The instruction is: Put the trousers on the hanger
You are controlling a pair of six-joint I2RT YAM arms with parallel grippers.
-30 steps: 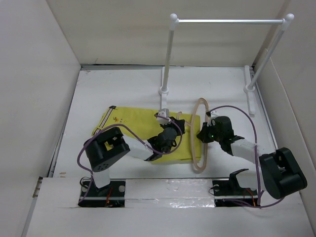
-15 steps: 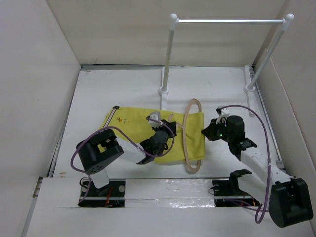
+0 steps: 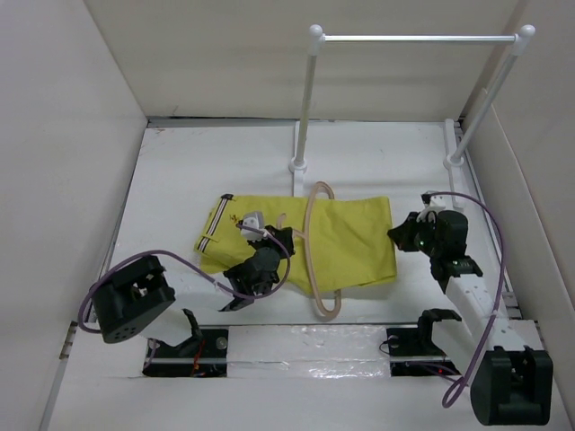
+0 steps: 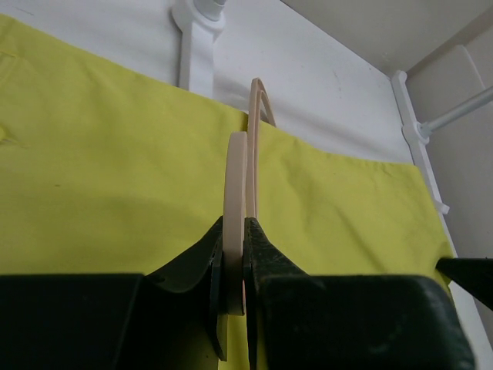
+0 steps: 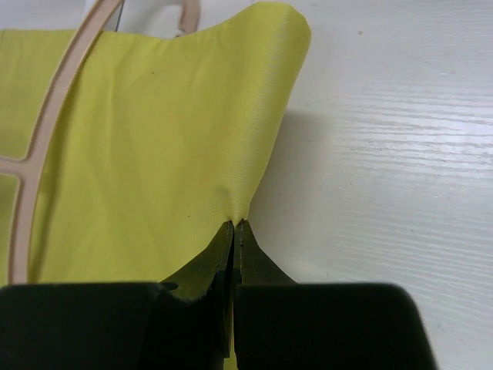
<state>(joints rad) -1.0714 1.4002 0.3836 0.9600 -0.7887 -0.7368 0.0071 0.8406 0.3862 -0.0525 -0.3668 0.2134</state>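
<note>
The yellow-green trousers (image 3: 350, 235) lie on the white table, the striped waistband (image 3: 214, 235) at the left, the leg ends lifted off it at the right. The beige hanger (image 3: 312, 235) stands on edge around the trousers at their middle, cloth passing through it. My left gripper (image 3: 268, 239) is shut on the hanger's left side; the left wrist view shows the hanger (image 4: 235, 193) pinched between the jaws over the trousers (image 4: 108, 177). My right gripper (image 3: 401, 233) is shut on the trousers' right edge; the right wrist view shows the cloth (image 5: 169, 154) pinched, with the hanger (image 5: 54, 116) at the left.
A white metal rail stand (image 3: 413, 39) rises at the back, its feet (image 3: 297, 165) just behind the trousers and at the right (image 3: 456, 166). White walls enclose the table on the left, back and right.
Both arms have swung outward. The right gripper pulled the trouser leg rightward, the left gripper carried the hanger leftward, so more cloth now lies right of the hanger and the waistband shifted right.
</note>
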